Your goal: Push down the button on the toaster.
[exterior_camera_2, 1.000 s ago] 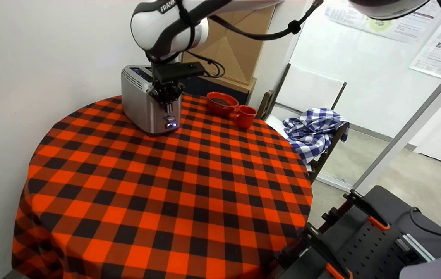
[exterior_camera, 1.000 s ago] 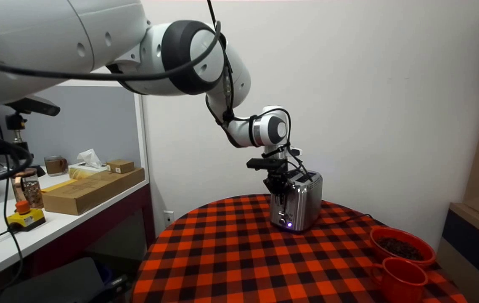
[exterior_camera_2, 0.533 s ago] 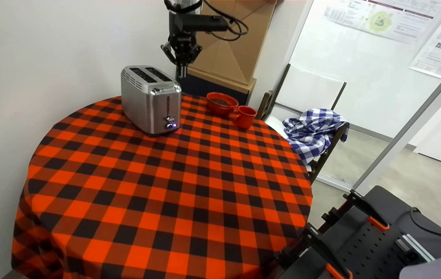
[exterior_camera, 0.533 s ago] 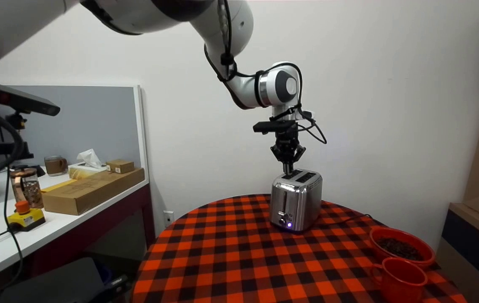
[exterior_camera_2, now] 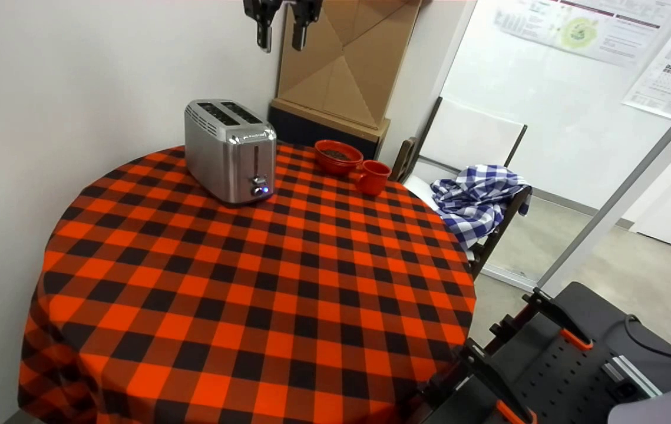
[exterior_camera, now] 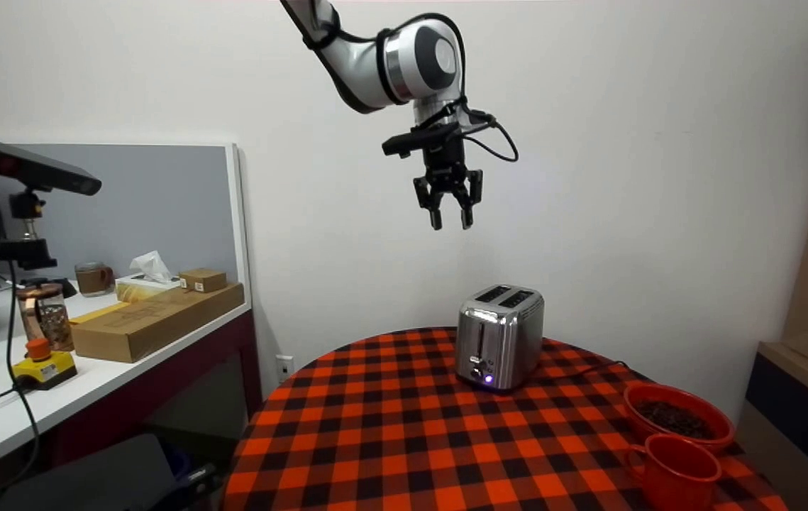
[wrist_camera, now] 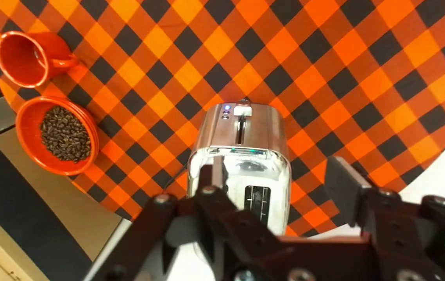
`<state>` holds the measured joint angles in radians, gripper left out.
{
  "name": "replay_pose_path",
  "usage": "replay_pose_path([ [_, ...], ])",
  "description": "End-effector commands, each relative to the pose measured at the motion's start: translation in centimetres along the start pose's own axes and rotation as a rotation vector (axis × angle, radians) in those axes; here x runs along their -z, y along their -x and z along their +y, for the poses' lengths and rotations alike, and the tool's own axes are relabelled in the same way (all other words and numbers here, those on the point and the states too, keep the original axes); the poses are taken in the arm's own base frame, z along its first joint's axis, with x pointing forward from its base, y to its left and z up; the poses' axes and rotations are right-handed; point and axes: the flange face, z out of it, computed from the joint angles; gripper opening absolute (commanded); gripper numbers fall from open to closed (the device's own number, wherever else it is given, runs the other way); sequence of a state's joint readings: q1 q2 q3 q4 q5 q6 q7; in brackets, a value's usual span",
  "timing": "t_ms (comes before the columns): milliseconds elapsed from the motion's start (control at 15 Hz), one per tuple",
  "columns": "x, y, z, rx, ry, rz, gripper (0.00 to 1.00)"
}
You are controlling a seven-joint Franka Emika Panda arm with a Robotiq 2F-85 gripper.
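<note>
Cardboard box (exterior_camera: pixel 155 330) on a smooth white desk (exterior_camera: pixel 81 397), over on the left. Then a black gripper (exterior_camera: pixel 451 221) with fingers (wrist_camera: pixel 345 189) spread wide, well above the toaster (exterior_camera: pixel 499 344): boxy, pretty shiny metal, rounded edges, on a red-and-black checked tablecloth (exterior_camera: pixel 389 454). Next, glossy red bowl (exterior_camera: pixel 721 430) of dark beans (wrist_camera: pixel 66 134), red mug (exterior_camera: pixel 677 491) just beside. Can't see the whole arm (exterior_camera: pixel 361 67) (cut off up top in an exterior view) or toaster (partly behind a finger in the wrist view).

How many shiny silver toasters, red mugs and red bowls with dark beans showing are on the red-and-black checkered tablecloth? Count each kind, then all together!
Boxy shiny silver metal toaster: 1
Round red mug with a handle: 1
Round red bowl with dark beans showing: 1 (any nested underneath: can't tell)
Total: 3
</note>
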<state>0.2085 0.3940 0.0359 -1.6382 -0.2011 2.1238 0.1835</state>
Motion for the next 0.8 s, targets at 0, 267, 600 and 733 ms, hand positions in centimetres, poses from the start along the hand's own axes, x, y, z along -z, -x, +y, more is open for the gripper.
replay_pose_path([
  [0, 4.0, 6.5, -2.4, -0.015, 0.011, -0.003, 1.0],
  [267, 6.8, 13.5, -4.1, -0.094, 0.042, -0.026, 1.0],
  [600, 7.3, 16.0, -4.1, -0.154, 0.082, -0.088, 1.0],
  [733, 7.7, 16.8, -3.9, -0.157, 0.089, -0.089, 1.0],
])
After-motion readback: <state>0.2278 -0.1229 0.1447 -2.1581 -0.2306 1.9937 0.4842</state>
